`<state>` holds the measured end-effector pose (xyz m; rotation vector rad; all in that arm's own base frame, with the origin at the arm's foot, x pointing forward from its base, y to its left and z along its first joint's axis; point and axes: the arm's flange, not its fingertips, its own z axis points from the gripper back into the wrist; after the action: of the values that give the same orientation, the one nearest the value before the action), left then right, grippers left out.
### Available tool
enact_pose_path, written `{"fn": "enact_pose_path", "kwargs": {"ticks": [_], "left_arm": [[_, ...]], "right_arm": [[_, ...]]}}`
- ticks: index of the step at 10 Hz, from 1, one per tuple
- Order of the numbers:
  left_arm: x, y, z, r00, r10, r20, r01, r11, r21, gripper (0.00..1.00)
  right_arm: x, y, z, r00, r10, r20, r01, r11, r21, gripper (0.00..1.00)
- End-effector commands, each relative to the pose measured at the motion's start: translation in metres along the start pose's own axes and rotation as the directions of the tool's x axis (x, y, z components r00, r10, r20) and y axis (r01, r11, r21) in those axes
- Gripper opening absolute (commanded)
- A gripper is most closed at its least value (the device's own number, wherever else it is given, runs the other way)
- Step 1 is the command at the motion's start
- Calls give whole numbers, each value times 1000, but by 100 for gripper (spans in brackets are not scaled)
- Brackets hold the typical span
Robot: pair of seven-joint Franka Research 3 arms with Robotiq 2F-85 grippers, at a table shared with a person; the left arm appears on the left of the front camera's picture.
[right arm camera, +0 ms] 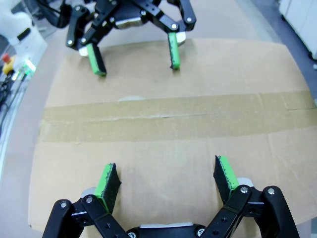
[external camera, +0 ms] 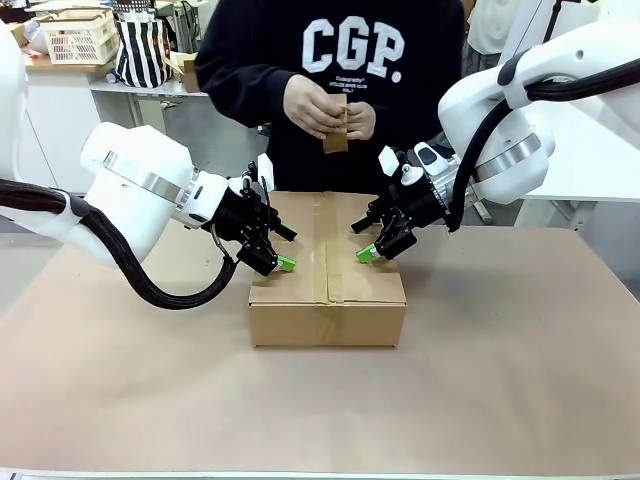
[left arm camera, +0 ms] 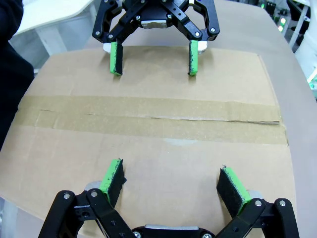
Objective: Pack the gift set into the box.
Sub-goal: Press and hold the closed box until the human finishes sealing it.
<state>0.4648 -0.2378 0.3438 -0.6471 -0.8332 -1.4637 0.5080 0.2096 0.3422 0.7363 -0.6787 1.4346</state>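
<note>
The box (external camera: 328, 300) sits shut in the middle of the table, with brown tape (left arm camera: 148, 116) along its centre seam. The gift set is out of view. My left gripper (external camera: 284, 248) hovers open just over the left half of the box's top. My right gripper (external camera: 362, 240) hovers open over the right half, facing it. In the left wrist view my left gripper (left arm camera: 171, 171) spans bare cardboard (left arm camera: 148, 148), with the right gripper (left arm camera: 154, 67) across the seam. The right wrist view shows my right gripper (right arm camera: 166, 166) over the box (right arm camera: 163, 84), opposite the left gripper (right arm camera: 136, 64).
A person stands at the far side, both hands (external camera: 330, 115) holding a small brown piece (external camera: 337, 135) at chest height. Brown paper covers the table (external camera: 500, 380). A white lattice basket (external camera: 80, 40) and a striped bag (external camera: 143, 50) stand on a counter at the back left.
</note>
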Motion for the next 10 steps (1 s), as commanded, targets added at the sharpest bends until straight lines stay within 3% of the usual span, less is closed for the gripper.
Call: {"fn": "enact_pose_path", "kwargs": {"ticks": [1, 10], "left_arm": [[-3, -3, -1, 1000, -11, -8, 11, 1000, 1, 100], [-3, -3, -1, 1000, -11, -8, 11, 1000, 1, 100]], "right_arm": [[-1, 1, -1, 1000, 7, 0, -7, 1000, 0, 100], [-1, 1, -1, 1000, 7, 0, -7, 1000, 0, 100]]}}
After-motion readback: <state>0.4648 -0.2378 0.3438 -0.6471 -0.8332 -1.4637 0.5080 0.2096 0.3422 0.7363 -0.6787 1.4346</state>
